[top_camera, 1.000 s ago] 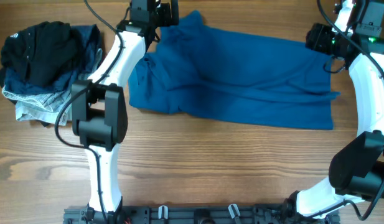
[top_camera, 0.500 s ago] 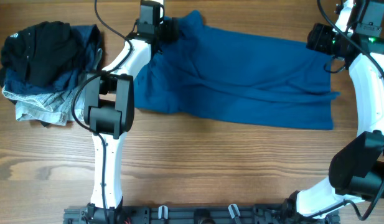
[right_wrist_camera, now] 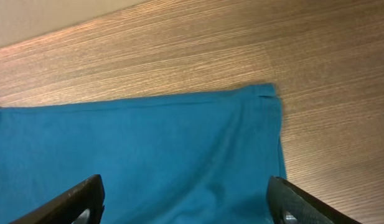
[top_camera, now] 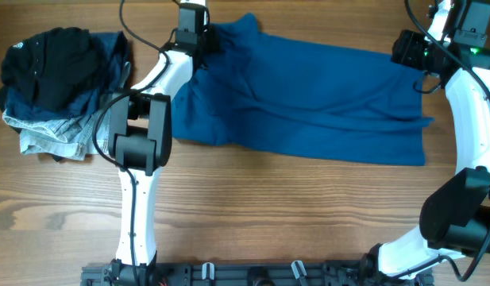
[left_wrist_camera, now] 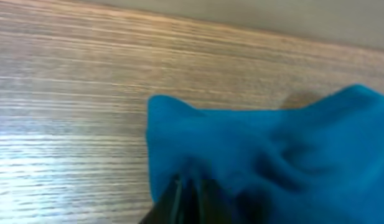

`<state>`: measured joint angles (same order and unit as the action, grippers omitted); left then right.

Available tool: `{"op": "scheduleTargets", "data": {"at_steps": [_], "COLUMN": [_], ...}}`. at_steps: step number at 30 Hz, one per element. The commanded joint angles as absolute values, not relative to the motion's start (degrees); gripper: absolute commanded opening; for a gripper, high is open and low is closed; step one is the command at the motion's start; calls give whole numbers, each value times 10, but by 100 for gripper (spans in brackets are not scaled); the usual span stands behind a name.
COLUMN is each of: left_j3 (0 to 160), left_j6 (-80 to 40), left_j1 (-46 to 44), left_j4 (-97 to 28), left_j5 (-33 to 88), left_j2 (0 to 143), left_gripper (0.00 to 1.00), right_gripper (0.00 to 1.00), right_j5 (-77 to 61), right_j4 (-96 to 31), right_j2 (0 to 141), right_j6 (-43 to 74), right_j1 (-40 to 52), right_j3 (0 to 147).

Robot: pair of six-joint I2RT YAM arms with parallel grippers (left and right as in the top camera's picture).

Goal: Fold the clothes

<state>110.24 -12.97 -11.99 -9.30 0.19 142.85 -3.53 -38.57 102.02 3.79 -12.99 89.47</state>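
Observation:
The clothes, one wide royal-blue garment (top_camera: 308,95), lie spread and wrinkled across the back of the table. My left gripper (top_camera: 214,38) is at the garment's far left corner, shut on a pinch of the blue cloth (left_wrist_camera: 272,162); in the left wrist view the dark jaws (left_wrist_camera: 190,186) are pressed together with cloth bunched round them. Over the garment's far right corner my right gripper (top_camera: 403,49) hangs open. Its two dark fingers (right_wrist_camera: 79,199) stand far apart above the flat cloth (right_wrist_camera: 148,155), holding nothing.
A heap of other clothing sits at the far left: a black garment (top_camera: 50,56) on top of pale jeans (top_camera: 46,131). The bare wooden table (top_camera: 268,206) stretches in front of the blue garment. The arms' mounting rail (top_camera: 252,274) runs along the front edge.
The left arm swung its elbow right and reached the garment's far left corner, then its jaws closed on the cloth. The right arm has not moved.

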Motion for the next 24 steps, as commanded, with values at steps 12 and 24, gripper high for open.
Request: {"op": "scheduleTargets", "data": {"at_steps": [12,24], "left_j3": [1451,1556], "left_j6": [-129,-110], "left_j1": [-101,-89], "left_j4": [-532,-573], "left_j5": [93,64], "left_j2": [1340,1363], "left_gripper": [6,20], "right_gripper": [90,90], "right_j5": [-38,-64], "right_j4": [-392,-401], "right_j2": [1027,1027], "right_j6": [45,46], "right_j1": [-128,-128], "right_j3": [896,896]}}
